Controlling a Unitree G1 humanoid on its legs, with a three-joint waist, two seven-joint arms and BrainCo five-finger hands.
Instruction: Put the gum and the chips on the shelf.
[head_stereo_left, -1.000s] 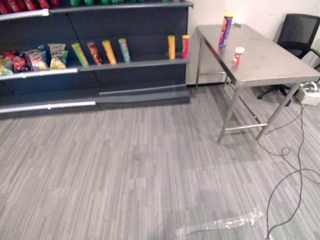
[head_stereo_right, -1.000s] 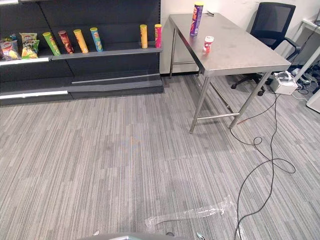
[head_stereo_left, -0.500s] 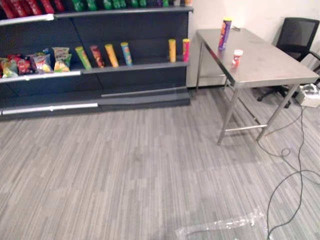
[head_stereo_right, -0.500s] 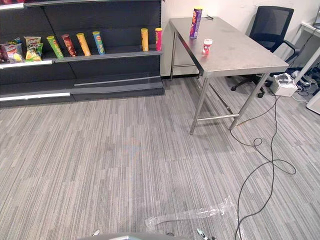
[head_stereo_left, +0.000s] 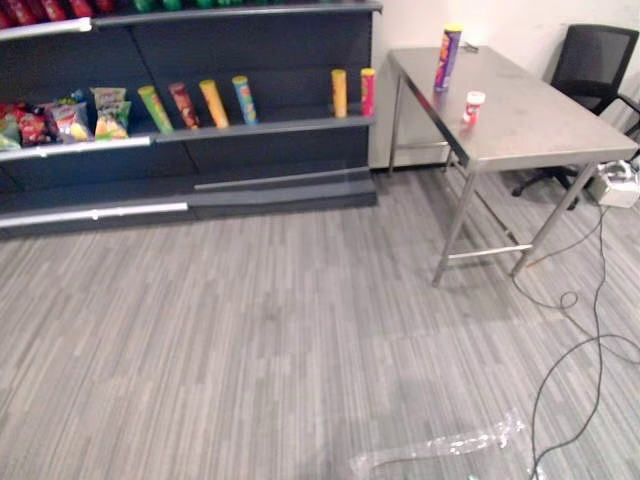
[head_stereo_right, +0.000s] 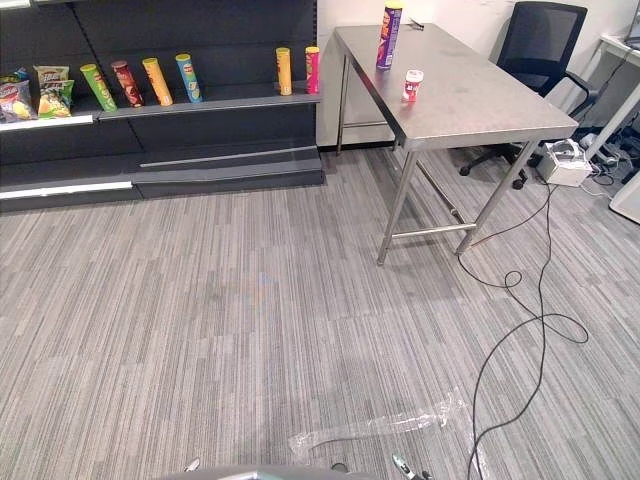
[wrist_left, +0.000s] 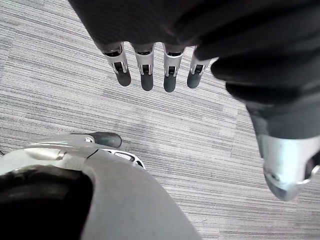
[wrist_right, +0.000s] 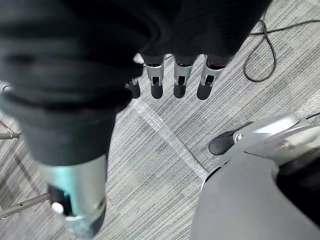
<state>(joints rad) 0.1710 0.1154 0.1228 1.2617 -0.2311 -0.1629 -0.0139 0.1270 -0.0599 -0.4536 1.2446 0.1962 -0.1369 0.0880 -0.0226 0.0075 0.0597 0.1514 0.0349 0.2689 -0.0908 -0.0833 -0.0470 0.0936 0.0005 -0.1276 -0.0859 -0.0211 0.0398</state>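
A tall purple chips can (head_stereo_left: 447, 58) stands at the far end of a steel table (head_stereo_left: 530, 130) at the right. Nearer on that table stands the gum, a small white jar with a red label (head_stereo_left: 473, 106). The dark shelf (head_stereo_left: 260, 126) runs along the back wall at the left, with several chips cans standing on its middle board. My left hand (wrist_left: 146, 75) hangs over the carpet with straight fingers and holds nothing. My right hand (wrist_right: 179, 80) hangs the same way, empty, well away from the table.
Snack bags (head_stereo_left: 70, 118) lie on the shelf's left part. A black office chair (head_stereo_left: 592, 68) stands behind the table and a white box (head_stereo_left: 620, 186) beside it. Black cables (head_stereo_left: 575, 350) loop on the carpet at the right; a clear plastic wrapper (head_stereo_left: 450, 444) lies near me.
The head camera has shifted slightly, so the whole picture has moved. The can, the jar and the shelf goods stand where they were.
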